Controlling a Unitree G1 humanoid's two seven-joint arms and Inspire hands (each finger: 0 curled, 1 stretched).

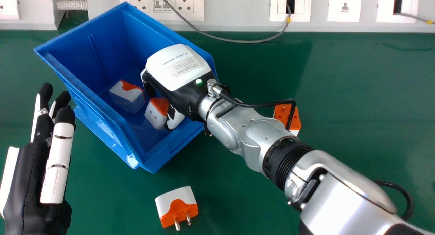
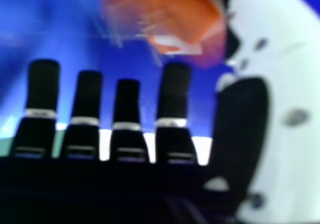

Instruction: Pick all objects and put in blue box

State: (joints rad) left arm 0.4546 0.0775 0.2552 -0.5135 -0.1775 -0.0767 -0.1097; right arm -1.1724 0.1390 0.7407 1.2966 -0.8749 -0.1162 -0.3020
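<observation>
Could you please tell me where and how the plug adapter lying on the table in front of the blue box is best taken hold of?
I would come from above and pinch the plug adapter across the left and right sides of its blocky body. Its two metal prongs stick out toward the robot, so those sides look free of them.

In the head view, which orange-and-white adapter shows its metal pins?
The adapter lying on the green table, near the view's bottom edge; on the two in the blue box and the one beyond the right arm, no pins show.
</observation>
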